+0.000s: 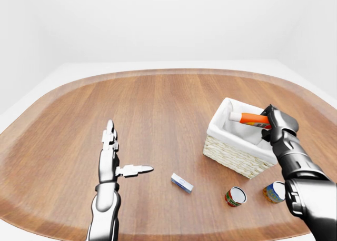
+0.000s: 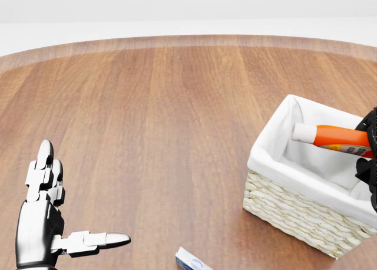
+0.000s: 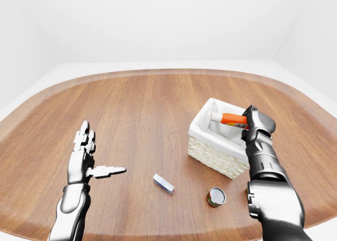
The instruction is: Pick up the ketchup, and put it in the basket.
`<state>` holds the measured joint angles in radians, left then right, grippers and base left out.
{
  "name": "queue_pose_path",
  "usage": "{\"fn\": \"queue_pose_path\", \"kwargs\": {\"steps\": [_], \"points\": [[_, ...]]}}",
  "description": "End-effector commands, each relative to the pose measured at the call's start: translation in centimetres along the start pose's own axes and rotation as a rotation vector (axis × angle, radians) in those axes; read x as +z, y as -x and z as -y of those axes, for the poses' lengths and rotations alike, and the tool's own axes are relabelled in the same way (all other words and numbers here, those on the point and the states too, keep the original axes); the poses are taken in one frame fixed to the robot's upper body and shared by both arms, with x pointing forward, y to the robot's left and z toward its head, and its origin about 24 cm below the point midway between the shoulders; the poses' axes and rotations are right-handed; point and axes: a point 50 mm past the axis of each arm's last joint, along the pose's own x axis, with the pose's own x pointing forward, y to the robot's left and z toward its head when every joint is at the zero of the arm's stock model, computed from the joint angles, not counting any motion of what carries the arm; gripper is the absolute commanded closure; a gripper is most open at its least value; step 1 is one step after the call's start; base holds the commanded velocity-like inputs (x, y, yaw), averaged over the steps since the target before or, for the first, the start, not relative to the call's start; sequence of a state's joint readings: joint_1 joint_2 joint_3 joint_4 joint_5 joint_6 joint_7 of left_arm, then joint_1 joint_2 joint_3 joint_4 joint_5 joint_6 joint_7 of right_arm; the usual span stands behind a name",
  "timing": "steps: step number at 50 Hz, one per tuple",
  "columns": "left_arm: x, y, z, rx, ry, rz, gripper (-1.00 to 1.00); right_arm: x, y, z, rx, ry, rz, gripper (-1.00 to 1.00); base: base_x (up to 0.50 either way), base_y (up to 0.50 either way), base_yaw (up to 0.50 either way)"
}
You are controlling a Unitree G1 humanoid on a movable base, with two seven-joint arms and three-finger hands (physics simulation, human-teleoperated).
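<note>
The ketchup (image 2: 336,138) is an orange bottle with a white cap, lying almost level with the cap pointing left. It sits inside the opening of the wicker basket (image 2: 294,214), above its white cloth lining. My right hand (image 1: 269,124) is shut on the bottle's base end at the basket's right rim, and in the head view only its dark fingers (image 2: 369,124) show at the right edge. I cannot tell whether the bottle touches the lining. My left hand (image 1: 129,149) hovers open over the table at lower left, fingers up and thumb out to the right, holding nothing.
A small white and blue box (image 1: 181,182) lies on the wooden table (image 1: 158,109) between my hands. Two cans (image 1: 235,196) (image 1: 274,192) lie below the basket, near my right forearm. The table's rounded edge runs across the far side in the eye views.
</note>
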<state>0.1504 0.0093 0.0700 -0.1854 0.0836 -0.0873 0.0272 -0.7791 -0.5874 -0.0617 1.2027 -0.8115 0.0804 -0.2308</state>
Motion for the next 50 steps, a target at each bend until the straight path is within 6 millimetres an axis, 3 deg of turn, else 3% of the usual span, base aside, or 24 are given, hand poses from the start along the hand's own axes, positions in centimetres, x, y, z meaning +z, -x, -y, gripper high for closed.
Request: {"fn": "queue_pose_path", "kwargs": {"steps": [1,36,37,38,50], "points": [[0.17,0.13,0.06,-0.003,0.001,0.006,-1.00,0.23,0.01,-0.27,-0.019,0.001,-0.009,1.00,0.00,0.00,0.00],[0.86,0.33,-0.02,-0.007,0.005,0.019,-1.00,0.93,0.14,-0.93,-0.009,0.012,-0.011,1.00,0.00,0.00,0.00],[0.82,0.32,-0.01,-0.007,0.005,0.019,-1.00,0.95,0.13,-0.89,-0.013,0.011,-0.011,0.45,0.00,0.00,0.00],[0.80,0.32,0.00,-0.007,0.004,0.018,-1.00,0.97,0.11,-0.83,-0.015,0.007,-0.012,-1.00,0.00,0.00,0.00],[0.72,0.33,0.01,-0.008,0.004,0.019,-1.00,0.98,-0.03,-0.27,-0.045,-0.004,-0.006,-1.00,0.00,0.00,0.00]]}}
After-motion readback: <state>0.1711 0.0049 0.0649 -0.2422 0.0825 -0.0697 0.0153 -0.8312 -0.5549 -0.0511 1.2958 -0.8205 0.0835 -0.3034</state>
